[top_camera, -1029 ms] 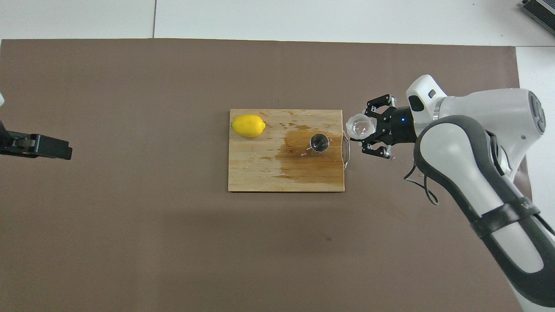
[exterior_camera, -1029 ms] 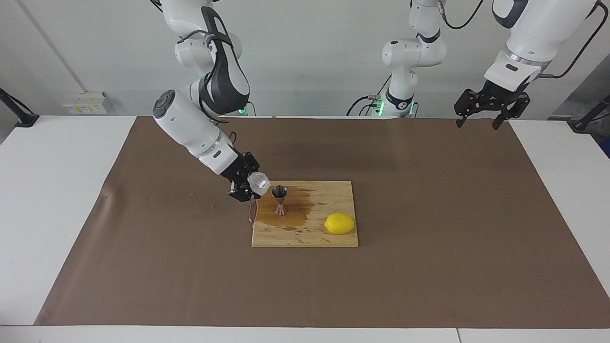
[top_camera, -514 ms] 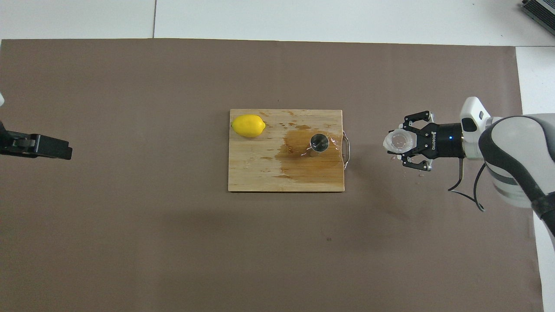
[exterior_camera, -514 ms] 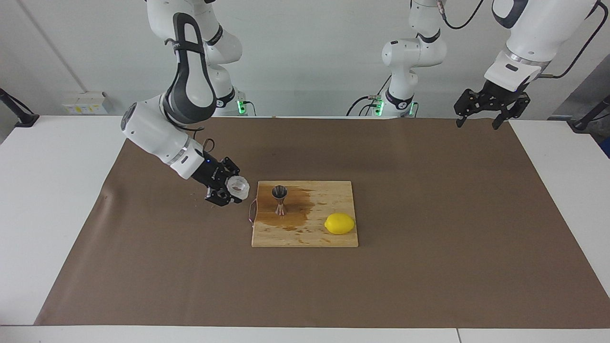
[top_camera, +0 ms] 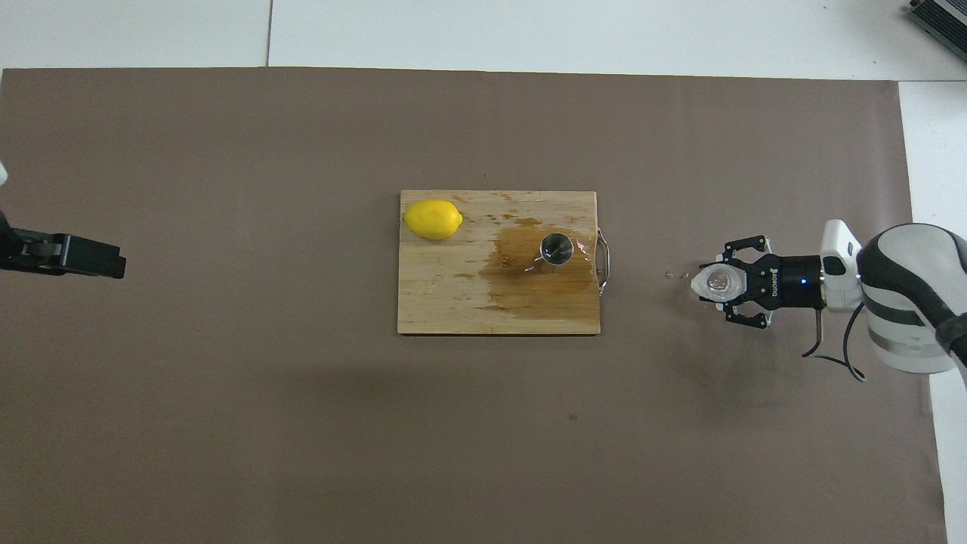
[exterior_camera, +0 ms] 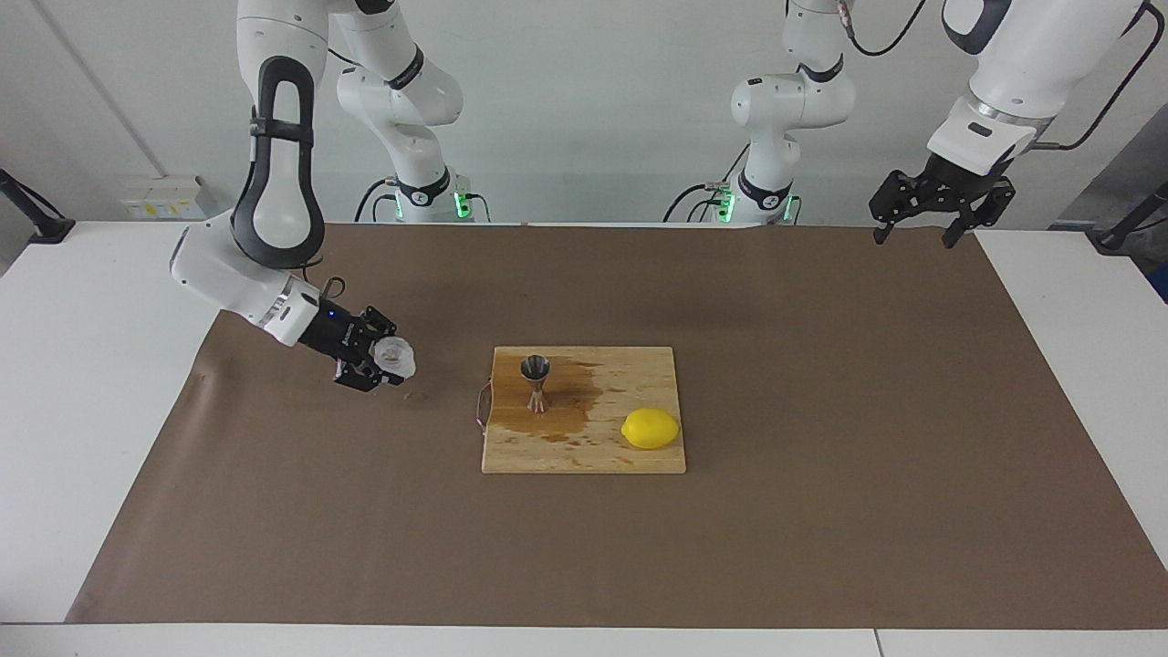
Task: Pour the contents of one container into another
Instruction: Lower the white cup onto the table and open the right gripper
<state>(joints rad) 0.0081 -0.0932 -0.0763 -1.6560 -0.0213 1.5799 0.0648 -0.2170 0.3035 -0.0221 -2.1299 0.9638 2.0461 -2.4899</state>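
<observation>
While jar [exterior_camera: 396, 356] was clenched sideways by right tool [exterior_camera: 383, 362], 3 o'clock of board [top_camera: 453, 302] overhead | pour judged done, jigger [exterior_camera: 536, 381] stood in spill [exterior_camera: 570, 392]; set-down left | left tool [exterior_camera: 922, 224] waited released above bench [exterior_camera: 1077, 301] edge

A white table [exterior_camera: 82, 383] is covered almost edge to edge by a brown paper sheet [exterior_camera: 821, 456]. Near the sheet's middle lies a wooden cutting board [exterior_camera: 593, 447], its surface wet and darkened toward the right arm's end, with a metal handle [top_camera: 603, 261] at that end.
</observation>
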